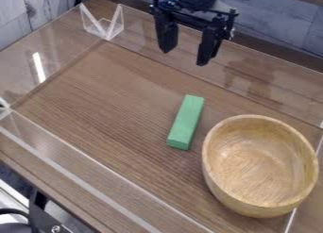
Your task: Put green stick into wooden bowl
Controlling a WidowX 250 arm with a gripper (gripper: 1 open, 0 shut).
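A bright green stick [187,122] lies flat on the wooden tabletop near the middle, its long axis running toward the back right. To its right sits the round wooden bowl [260,131], holding nothing, its rim close to the stick but apart from it. My black gripper [187,48] hangs above the table at the back, pointing down, well behind and above the stick. Its two fingers stand wide apart with nothing between them.
Clear acrylic walls [51,152] frame the tabletop on the left and front. A clear bracket [101,24] stands at the back left corner. Brown wood-grain table [101,95] stretches left of the stick.
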